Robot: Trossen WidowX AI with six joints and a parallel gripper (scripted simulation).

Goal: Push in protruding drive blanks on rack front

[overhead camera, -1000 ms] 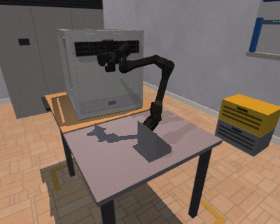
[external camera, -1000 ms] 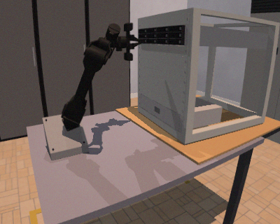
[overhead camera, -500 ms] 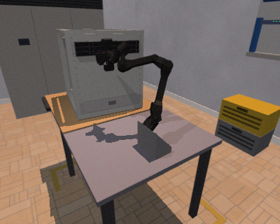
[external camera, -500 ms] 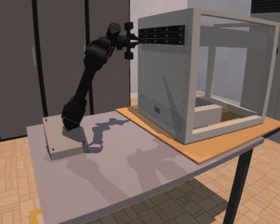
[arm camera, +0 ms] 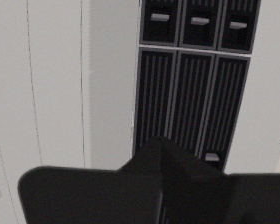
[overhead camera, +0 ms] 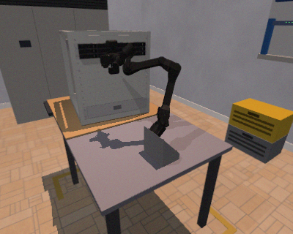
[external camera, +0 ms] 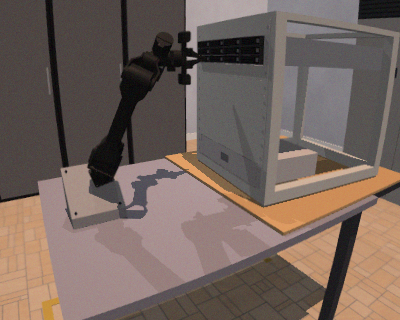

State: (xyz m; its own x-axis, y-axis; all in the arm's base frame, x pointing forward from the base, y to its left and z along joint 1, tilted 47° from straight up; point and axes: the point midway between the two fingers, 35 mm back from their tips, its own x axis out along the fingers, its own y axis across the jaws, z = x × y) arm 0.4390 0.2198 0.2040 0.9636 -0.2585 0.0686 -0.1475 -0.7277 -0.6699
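Observation:
The grey rack (overhead camera: 100, 85) (external camera: 237, 110) (arm camera: 111, 75) stands upright on an orange board (overhead camera: 69, 134) (external camera: 292, 221). Rows of black drive blanks (overhead camera: 87, 52) (external camera: 242, 50) (arm camera: 191, 90) fill the opening high in its front. No blank clearly stands proud, but the arm hides some in the top view and the fingers hide some in the wrist view. My gripper (external camera: 199, 58) (arm camera: 157, 143) is shut and empty. Its tips are at the far-left end of the blanks in the exterior view, by the lowest row. Whether they touch a blank is unclear.
The arm's base (overhead camera: 160, 155) (external camera: 94, 207) sits on the grey table (overhead camera: 111, 183) (external camera: 152, 255) in front of the rack. A light box (external camera: 298, 165) lies inside the rack's open frame. Yellow and grey crates (overhead camera: 261, 117) stand on the floor beside the table.

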